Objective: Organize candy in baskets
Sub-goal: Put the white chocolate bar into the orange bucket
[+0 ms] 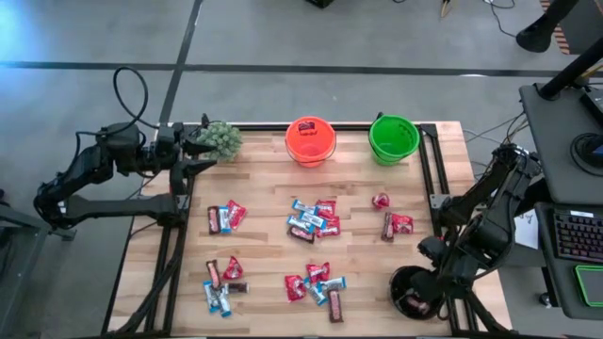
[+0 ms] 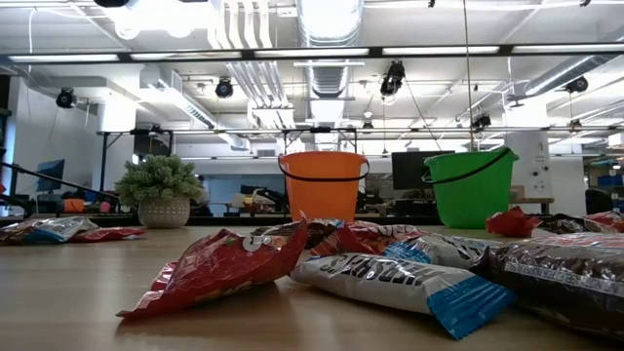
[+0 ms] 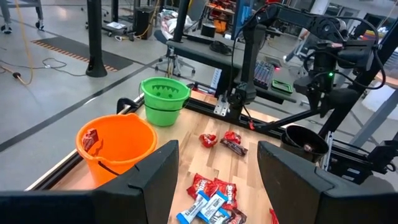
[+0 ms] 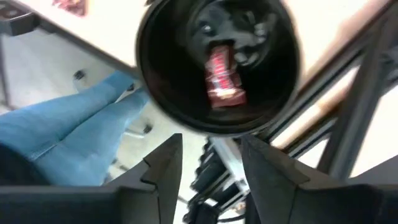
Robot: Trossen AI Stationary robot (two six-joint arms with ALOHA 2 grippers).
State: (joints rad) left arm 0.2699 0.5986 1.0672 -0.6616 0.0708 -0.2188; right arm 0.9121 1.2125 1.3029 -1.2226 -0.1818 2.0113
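Note:
Wrapped candy lies in loose groups across the wooden table [image 1: 264,254], red, blue-and-white and brown, for instance the middle group [image 1: 311,221] and the close pile [image 2: 390,263]. At the far edge stand the orange pail [image 1: 310,139] [image 3: 118,146], with a red candy [image 1: 306,127] inside, and the green pail [image 1: 393,137] [image 3: 163,98]. The black bowl [image 1: 396,281] [image 4: 217,68] sits at the near right corner with a dark red-brown candy [image 4: 221,78] on its bottom. My right gripper [image 4: 211,168] [image 1: 422,299] hovers open and empty over the bowl. My left gripper [image 1: 203,153] [image 3: 217,186] waits open at the far left corner.
A small potted plant [image 1: 220,139] [image 2: 159,190] stands right beside my left gripper. Black frame rails run along the table's left and right sides [image 1: 435,179]. A person's legs in blue jeans [image 4: 68,124] show beyond the near right corner. Bare wood lies between the candy groups.

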